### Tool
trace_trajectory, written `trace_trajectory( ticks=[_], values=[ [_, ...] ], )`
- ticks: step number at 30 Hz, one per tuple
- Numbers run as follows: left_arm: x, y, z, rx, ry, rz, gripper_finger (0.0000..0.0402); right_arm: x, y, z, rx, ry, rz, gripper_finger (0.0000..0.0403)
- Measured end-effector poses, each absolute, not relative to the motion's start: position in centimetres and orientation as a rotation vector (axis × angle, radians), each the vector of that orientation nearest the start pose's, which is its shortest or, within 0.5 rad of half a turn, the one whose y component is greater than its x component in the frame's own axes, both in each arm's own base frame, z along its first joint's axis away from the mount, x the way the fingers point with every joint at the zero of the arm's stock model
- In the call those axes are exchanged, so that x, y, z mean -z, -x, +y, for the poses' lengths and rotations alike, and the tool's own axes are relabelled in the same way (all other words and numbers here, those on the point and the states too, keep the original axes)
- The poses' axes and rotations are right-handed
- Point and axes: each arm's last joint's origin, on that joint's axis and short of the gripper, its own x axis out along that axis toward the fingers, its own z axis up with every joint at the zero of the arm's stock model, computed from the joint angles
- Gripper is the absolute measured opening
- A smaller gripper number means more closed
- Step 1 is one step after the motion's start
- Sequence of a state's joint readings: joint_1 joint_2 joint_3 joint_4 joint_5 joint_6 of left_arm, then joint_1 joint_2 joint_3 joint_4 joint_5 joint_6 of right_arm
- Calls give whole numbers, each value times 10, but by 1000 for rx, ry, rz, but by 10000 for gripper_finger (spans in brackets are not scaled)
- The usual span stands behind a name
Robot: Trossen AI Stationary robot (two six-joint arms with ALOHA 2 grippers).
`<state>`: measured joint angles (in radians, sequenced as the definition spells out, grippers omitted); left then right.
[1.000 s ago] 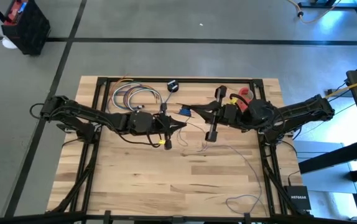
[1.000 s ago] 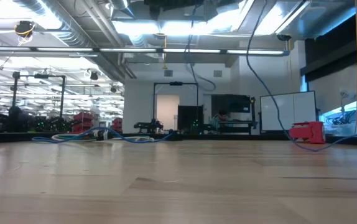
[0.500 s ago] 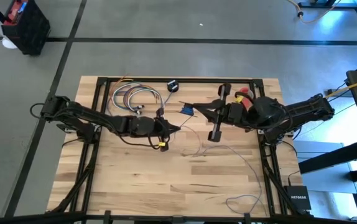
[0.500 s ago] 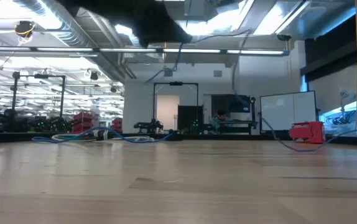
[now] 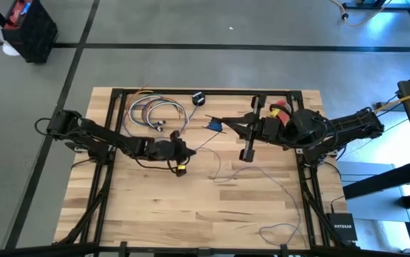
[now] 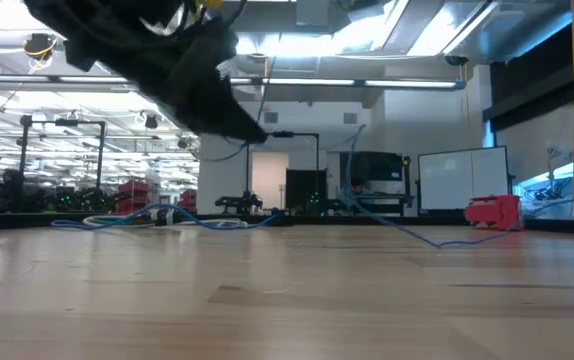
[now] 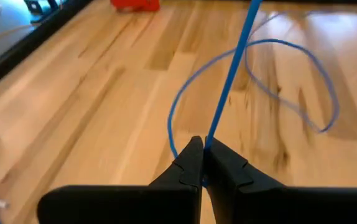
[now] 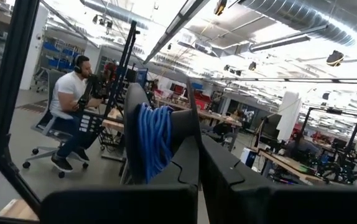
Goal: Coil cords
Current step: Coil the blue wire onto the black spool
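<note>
Left pincer (image 7: 202,163) is clamped tight on the cords (image 7: 228,93): the thin blue strand comes up from between the closed tips and runs taut away, with slack loops lying on the tabletop (image 7: 104,124) beyond. High view puts this pincer (image 5: 187,152) above the tabletop's (image 5: 155,214) middle-left. The strand (image 5: 262,175) trails across the wood toward the right front corner and ends in a small loop there.

Right pincer (image 8: 197,155) is closed on a wound bundle of the blue cord (image 8: 153,140), raised off the surface near the far edge (image 5: 216,125). A red tape roll (image 5: 282,108) sits by the right arm. A separate coil of mixed-colour wires (image 5: 151,111) lies at far left. A seated person (image 8: 69,112) shows in the room behind.
</note>
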<state>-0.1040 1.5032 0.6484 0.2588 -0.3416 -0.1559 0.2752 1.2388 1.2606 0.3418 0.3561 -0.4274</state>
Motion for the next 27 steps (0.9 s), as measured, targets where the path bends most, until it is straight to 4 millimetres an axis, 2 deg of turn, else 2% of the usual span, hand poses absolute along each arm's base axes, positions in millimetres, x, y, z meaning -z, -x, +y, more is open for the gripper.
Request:
trace_trajectory(
  ticks=[2, 4, 6, 8, 12, 16, 19, 20, 24, 27],
  values=[
    [-164, -283, -20, -279, 20, 588, 11, -453, -259, 63, 151, 306, -327, 5],
    [-155, -278, -19, -287, 14, 657, 28, -462, -254, 62, 153, 283, -387, 5],
    [-150, -276, -18, -292, 9, 705, 54, -467, -250, 61, 159, 272, -416, 5],
    [-157, -279, -17, -304, 38, 661, 87, -467, -250, 61, 159, 271, -419, 5],
    [-151, -274, -15, -310, 29, 721, 146, -460, -255, 62, 152, 289, -373, 5],
    [-167, -273, -17, -299, 37, 667, 176, -461, -253, 61, 160, 288, -371, 5],
    [-178, -266, -21, -284, 24, 700, 183, -455, -257, 62, 164, 306, -313, 5],
    [-187, -264, -23, -277, 29, 678, 183, -453, -257, 62, 167, 310, -297, 5],
    [-224, -259, -31, -224, 36, 510, 184, -450, -257, 61, 192, 318, -252, 5],
    [-249, -262, -38, -172, 21, 291, 184, -444, -260, 61, 182, 339, -200, 5]
  ],
)
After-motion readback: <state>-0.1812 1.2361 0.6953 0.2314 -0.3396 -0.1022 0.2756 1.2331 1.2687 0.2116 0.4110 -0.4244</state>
